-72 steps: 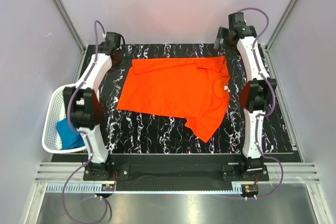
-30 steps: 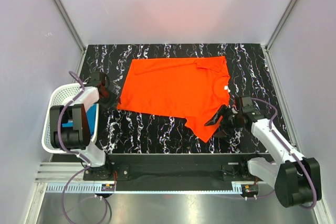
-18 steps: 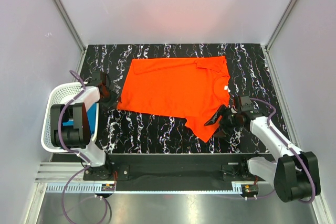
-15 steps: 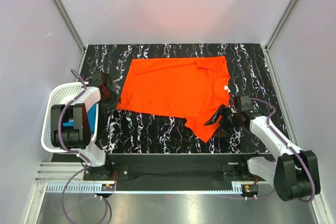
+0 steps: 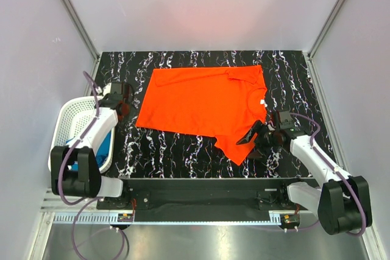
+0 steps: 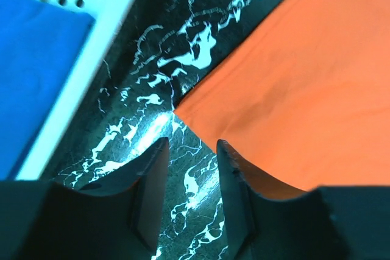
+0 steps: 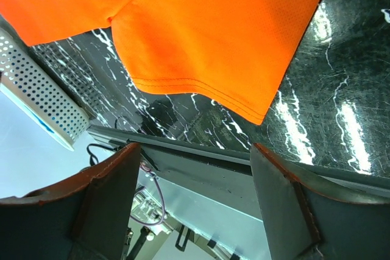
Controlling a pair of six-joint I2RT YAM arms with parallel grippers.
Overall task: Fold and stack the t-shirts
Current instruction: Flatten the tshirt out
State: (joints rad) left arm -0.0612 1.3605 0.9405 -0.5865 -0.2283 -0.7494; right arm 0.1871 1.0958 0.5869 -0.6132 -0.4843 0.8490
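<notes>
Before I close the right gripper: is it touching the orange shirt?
Apart. In the right wrist view, bare table shows between the orange shirt and the open right gripper.

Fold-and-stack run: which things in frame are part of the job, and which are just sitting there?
Part of the job:
- orange-red t-shirt, spread on the table
- teal blue t-shirt, lying in the basket

Just there:
- white mesh basket, at the table's left edge
- black marbled table
</notes>
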